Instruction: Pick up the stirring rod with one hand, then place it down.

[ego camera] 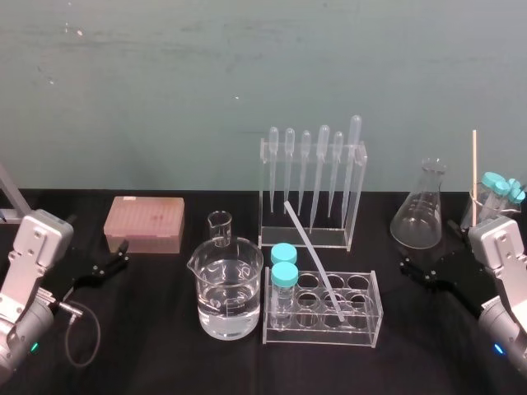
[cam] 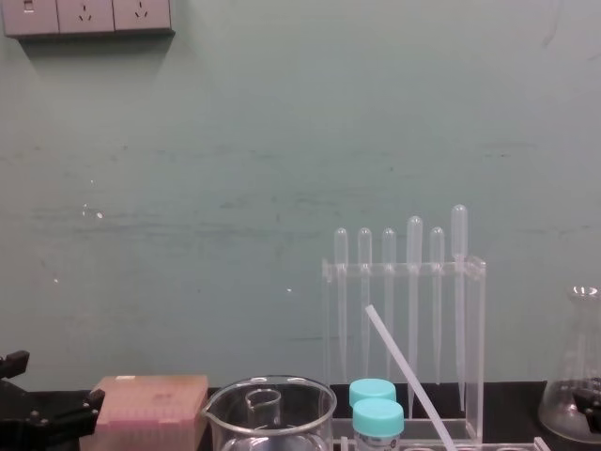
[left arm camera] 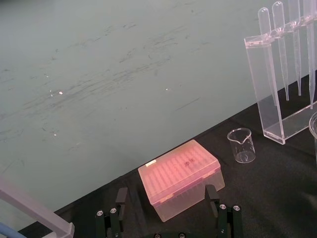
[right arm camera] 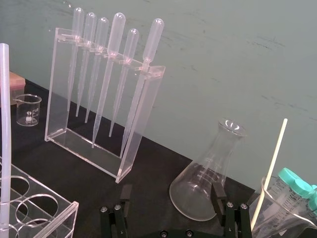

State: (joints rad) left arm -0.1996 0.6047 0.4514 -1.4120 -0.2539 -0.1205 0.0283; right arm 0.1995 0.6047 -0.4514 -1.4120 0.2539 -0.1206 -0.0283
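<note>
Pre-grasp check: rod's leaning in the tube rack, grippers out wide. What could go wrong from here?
1. The stirring rod slants out of a test tube rack hole; a sideways pull could lever the rack or hit the capped tubes.
2. Its top is near the pipette rack; a high grasp may bump it.
3. The open right gripper sits beside the flask; the open left gripper has the water beaker in its way.

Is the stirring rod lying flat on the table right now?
No, the stirring rod leans tilted, its lower end inside the test tube rack.
</note>
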